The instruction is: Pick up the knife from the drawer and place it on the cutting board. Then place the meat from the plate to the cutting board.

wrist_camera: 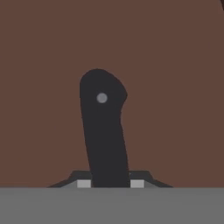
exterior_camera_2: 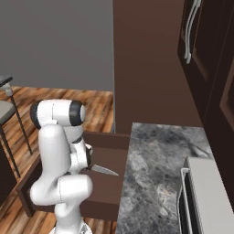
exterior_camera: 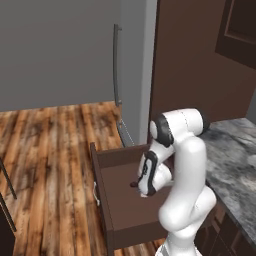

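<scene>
Standing pulled out from the dark brown cabinet run, the wide, shallow dark brown wooden drawer (exterior_camera: 120, 200) is seen open over the plank floor (exterior_camera: 50, 150), beside the grey speckled stone counter (exterior_camera_2: 155, 183). The white arm is bent down into the drawer box, and the two-finger gripper (wrist_camera: 107, 183) is lowered close to the drawer's flat bottom, nearer the counter-side wall than the front panel.

Inside the drawer lies the small kitchen knife (exterior_camera_2: 104, 171) with a black handle and pointed silver-grey blade. In the right base view its blade is seen pointing toward the counter-side wall, with the handle end hidden behind the arm. In the hand view the black handle, marked by one pale rivet, is shown running up from between the two finger tips (wrist_camera: 84, 183), which are pressed against either side of it. The gripper is thus closed on the knife handle. No other item can be made out in the visible part of the drawer.
</scene>
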Controlling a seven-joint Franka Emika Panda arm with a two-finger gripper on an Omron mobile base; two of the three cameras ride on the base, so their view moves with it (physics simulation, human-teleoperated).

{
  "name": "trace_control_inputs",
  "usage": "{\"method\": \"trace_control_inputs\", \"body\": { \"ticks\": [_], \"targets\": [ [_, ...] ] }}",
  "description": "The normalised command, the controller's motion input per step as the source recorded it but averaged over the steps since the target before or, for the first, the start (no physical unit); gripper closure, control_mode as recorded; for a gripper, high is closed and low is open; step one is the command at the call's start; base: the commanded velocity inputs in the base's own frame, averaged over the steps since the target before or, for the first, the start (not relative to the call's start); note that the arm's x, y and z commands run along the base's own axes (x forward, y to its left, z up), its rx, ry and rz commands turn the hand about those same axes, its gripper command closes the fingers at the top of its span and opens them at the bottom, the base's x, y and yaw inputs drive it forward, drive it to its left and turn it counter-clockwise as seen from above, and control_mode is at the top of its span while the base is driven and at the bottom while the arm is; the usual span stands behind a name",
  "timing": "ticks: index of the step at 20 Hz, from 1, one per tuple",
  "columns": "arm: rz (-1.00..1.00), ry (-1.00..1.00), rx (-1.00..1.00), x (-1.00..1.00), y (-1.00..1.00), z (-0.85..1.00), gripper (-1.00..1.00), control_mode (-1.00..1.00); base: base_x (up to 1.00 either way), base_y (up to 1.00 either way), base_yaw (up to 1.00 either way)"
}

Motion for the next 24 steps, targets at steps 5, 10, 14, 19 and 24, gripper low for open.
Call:
{"method": "trace_control_inputs", "body": {
  "ticks": [5,10,14,19,24],
  "targets": [
    [0.04,0.00,-0.08,-0.09,0.22,0.97,1.00,-1.00,0.00,0.00,0.00],
    [0.04,0.00,-0.21,-0.14,0.70,0.96,1.00,-1.00,0.00,0.00,0.00],
    [0.02,0.00,-0.26,-0.19,0.72,1.00,1.00,-1.00,0.00,0.00,0.00],
    [0.00,0.00,-0.15,-0.16,0.14,0.98,1.00,-1.00,0.00,0.00,0.00],
    [0.03,-0.10,-0.03,-0.02,-0.03,0.70,1.00,-1.00,0.00,0.00,0.00]
  ]
}}
